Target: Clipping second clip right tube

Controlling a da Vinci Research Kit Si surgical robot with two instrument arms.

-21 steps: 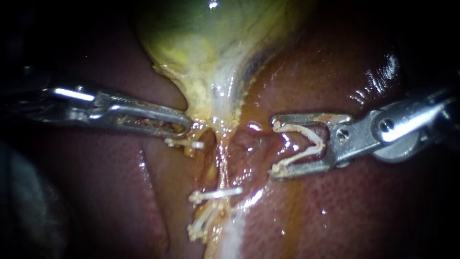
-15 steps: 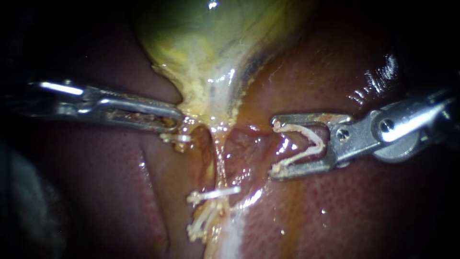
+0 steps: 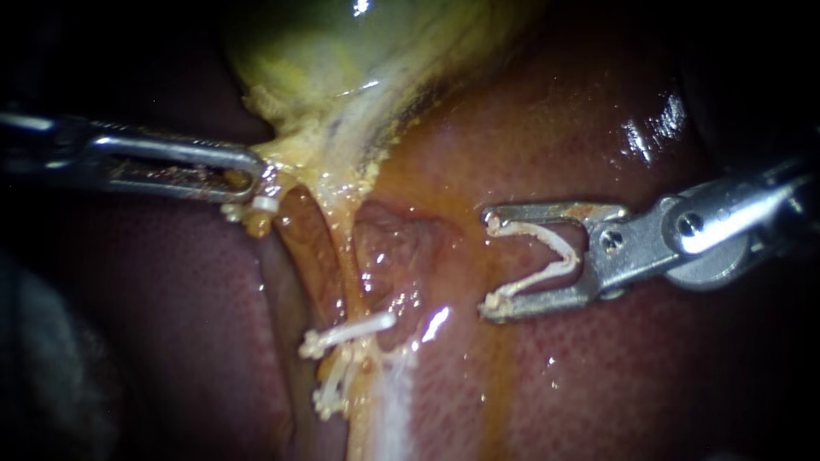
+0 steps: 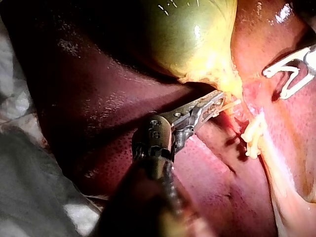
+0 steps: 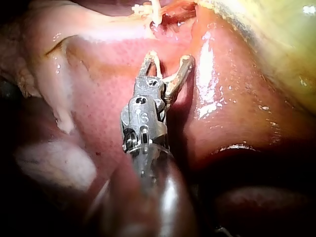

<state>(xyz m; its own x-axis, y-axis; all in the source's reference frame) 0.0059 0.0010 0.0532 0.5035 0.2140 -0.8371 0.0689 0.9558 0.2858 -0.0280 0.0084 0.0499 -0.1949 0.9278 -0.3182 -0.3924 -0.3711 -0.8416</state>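
Steel on both sides, wet tissue in the middle. First the left instrument (image 3: 250, 173), in from the left, hand clamped flat on the yellowish neck of the gallbladder (image 3: 342, 51), no gap showing, tissue stretched toward that side. Just under that tip, a little white clip (image 3: 263, 205) on the short cut stub of a tube (image 3: 314, 252). Thinner pale strand (image 3: 346, 256) just beside it on the right, heading down from the neck to a bunch of white clips (image 3: 346, 333), one lying crosswise, the rest bundled right below it. Honestly can't tell from the endoscope which of the two counts as the right tube, so no call on that. Then the right instrument (image 3: 489, 263), in from the right, hand spread wide into a fork with a loaded clip (image 3: 565, 254) seated inside, a splayed white V touching both halves, mouth facing the tubes. Clearly apart from them though, parked over glossy red liver (image 3: 598, 384). From the right wrist camera, same wide fork low over the liver, clip bunch well ahead of the tips. From the left wrist camera, hand pinched on the neck, clip bunch just beyond it.
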